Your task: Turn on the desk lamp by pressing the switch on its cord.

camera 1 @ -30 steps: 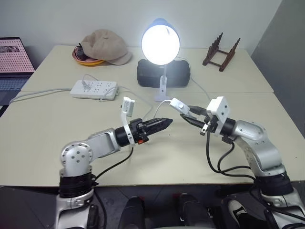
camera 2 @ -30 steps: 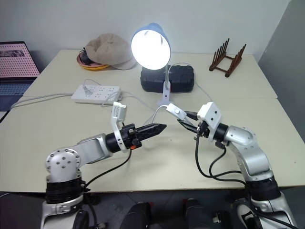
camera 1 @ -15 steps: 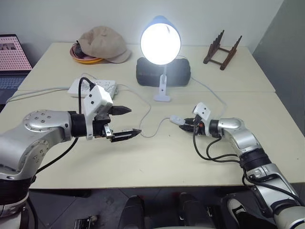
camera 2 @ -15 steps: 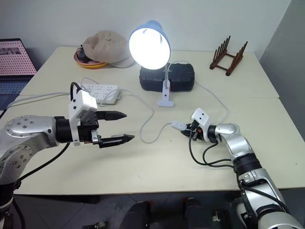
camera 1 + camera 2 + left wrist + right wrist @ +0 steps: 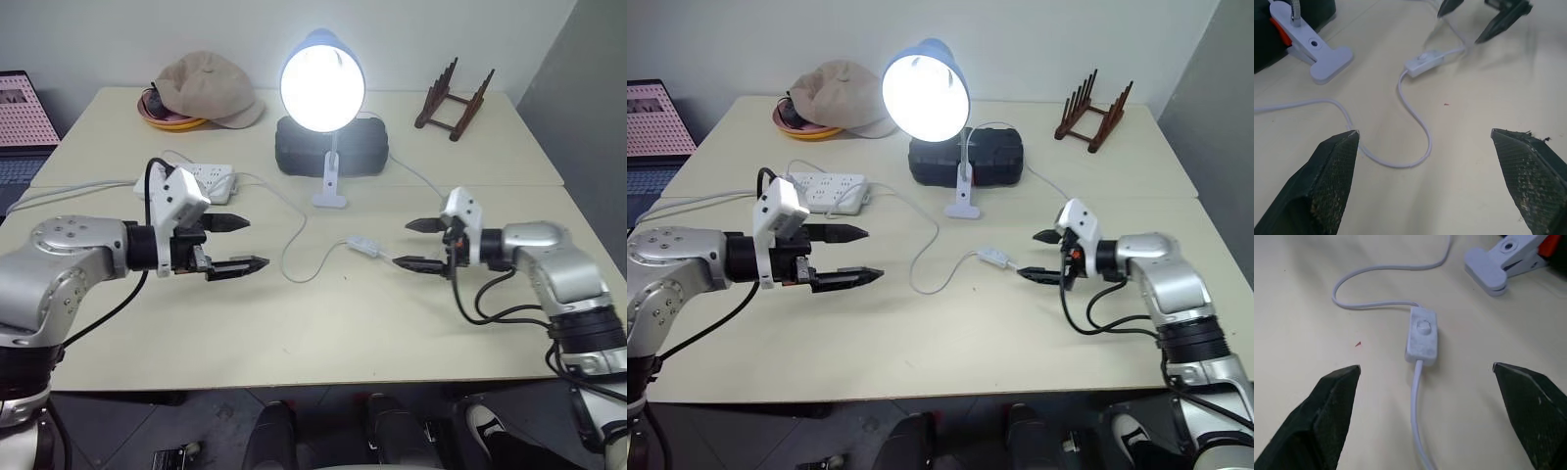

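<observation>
The desk lamp [image 5: 322,83] is lit at the table's far centre. The switch [image 5: 363,246] lies flat on the table [image 5: 323,323], on its cord [image 5: 299,277], untouched. The right gripper [image 5: 423,245], just beside it, is spread wide, empty. The left gripper [image 5: 235,243], well apart, likewise gapes, holding nothing.

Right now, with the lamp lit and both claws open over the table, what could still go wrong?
The switch lies loose on the table just ahead of the right claw; a careless sweep might bump it and turn the desk lamp off again.

The cord loops across the table between both claws, so the left claw could snag it.

A tug on the cord might drag or tip the lamp, since its base looks small.
</observation>
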Robot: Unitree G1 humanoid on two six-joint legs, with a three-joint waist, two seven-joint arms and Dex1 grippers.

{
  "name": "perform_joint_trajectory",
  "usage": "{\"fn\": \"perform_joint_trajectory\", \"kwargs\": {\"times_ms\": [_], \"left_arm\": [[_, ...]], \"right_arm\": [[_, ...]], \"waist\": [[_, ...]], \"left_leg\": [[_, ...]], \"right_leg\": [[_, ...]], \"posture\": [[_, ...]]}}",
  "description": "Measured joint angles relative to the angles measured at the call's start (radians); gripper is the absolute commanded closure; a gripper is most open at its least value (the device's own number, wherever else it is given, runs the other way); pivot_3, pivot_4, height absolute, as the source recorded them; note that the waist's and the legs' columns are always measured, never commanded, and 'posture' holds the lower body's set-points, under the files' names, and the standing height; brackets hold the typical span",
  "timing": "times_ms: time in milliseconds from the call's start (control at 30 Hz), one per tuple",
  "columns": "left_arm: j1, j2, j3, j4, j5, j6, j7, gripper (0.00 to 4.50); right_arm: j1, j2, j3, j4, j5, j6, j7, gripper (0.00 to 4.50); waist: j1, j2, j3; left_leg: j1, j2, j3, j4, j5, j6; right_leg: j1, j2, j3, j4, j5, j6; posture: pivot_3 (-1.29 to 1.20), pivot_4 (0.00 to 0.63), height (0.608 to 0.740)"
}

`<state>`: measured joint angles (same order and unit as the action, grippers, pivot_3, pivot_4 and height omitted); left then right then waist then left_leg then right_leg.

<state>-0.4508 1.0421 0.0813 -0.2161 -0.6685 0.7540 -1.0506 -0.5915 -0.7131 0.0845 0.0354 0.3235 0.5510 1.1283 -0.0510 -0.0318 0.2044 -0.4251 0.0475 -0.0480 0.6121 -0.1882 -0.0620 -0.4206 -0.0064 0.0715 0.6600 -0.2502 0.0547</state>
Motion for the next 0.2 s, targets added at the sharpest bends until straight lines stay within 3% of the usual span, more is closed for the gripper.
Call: {"fn": "perform_joint_trajectory", "kwargs": {"times_ms": [200], "left_arm": [[-0.050,0.050,-0.009,0.131,0.070,-0.059,-0.087,0.00]], "right_arm": [[0.058,-0.111,-0.082,-0.150,0.103,0.129,0.041,0.08]], "waist": [[-0.001,0.000,0.000]], "left_leg": [[0.000,0.000,0.000,0.000,0.000,0.000]], "right_leg": [[0.000,0.000,0.000,0.001,-0.001,-0.001]], "posture": [[0.00,0.150,0.740]]}}
